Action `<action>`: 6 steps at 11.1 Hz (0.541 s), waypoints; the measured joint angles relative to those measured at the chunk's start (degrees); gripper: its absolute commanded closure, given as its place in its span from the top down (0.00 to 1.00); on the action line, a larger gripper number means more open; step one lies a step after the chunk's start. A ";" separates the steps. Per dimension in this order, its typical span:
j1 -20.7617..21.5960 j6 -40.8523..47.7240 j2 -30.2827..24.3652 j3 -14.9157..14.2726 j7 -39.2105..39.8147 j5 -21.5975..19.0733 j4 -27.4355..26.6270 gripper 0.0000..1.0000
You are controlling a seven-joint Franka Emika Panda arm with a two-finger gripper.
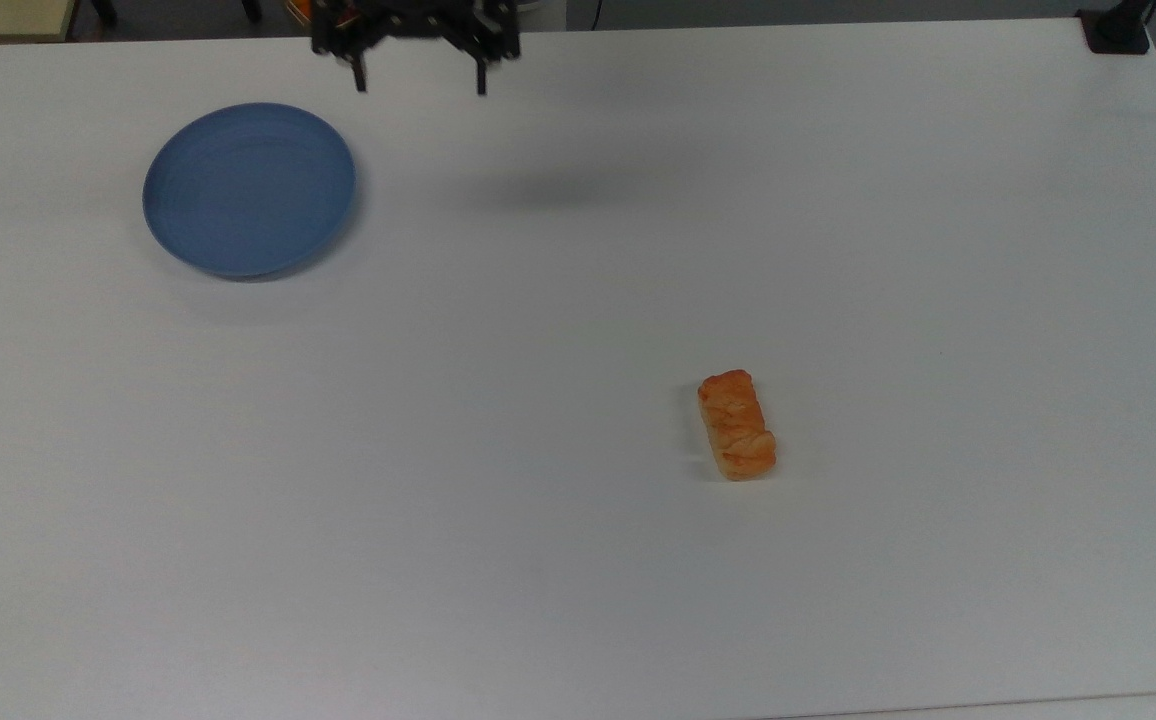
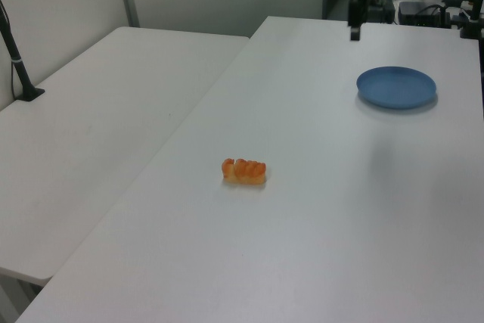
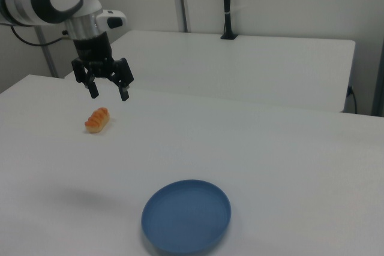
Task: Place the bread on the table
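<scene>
The bread lies flat on the white table, right of centre in the top view; it also shows as the orange loaf in the left view and the bread in the right view. My gripper hangs high at the top view's upper edge, far from the bread and to the right of the blue plate. In the right view the gripper is open with nothing between its fingers. In the left view the gripper hangs above the table's far end.
A round blue plate sits at the top view's upper left, with nothing on it, also seen as the plate in the right view. A second white table stands alongside in the left view.
</scene>
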State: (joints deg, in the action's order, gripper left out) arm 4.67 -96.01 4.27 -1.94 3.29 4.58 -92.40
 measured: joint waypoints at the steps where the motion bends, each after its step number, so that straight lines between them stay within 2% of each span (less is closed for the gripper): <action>1: -1.58 1.27 -2.07 -0.09 1.20 0.00 -0.87 1.00; 3: -3.99 2.42 -4.21 -0.17 2.04 0.00 -1.82 1.00; 6: -4.90 3.79 -5.41 -0.19 2.04 0.00 -1.99 1.00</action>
State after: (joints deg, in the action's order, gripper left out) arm -0.23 -92.22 -1.14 -2.13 5.33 4.58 -94.39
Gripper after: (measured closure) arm 0.000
